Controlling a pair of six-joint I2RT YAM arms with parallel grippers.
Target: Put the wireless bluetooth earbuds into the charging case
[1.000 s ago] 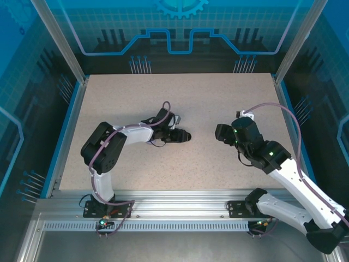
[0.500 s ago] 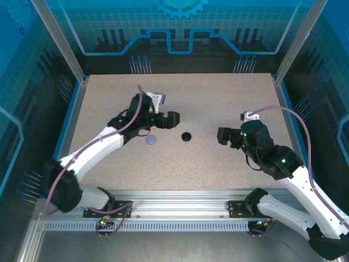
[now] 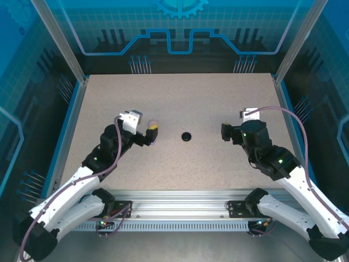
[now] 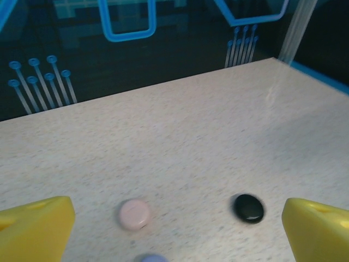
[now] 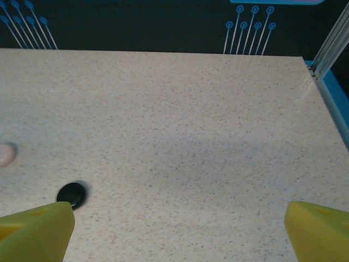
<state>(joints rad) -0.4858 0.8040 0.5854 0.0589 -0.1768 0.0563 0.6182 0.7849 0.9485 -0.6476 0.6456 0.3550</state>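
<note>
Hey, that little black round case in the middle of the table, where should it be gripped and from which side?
Grip the black case across its rounded edge at the widest part, coming straight down from above. It lies flat and low on the table, a smooth disc with no handle, and the bare surface around it leaves room on either side.

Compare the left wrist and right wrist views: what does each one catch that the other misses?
Left wrist, not right wrist: the left gripper, open; a sliver of a lilac case at the bottom border; the pink case whole. Right wrist, not left wrist: the right gripper, open, and nothing else new on the table. Both: the black case, the table's blue right-hand rim, and the pink case, which the right wrist view cuts off at its left border.
</note>
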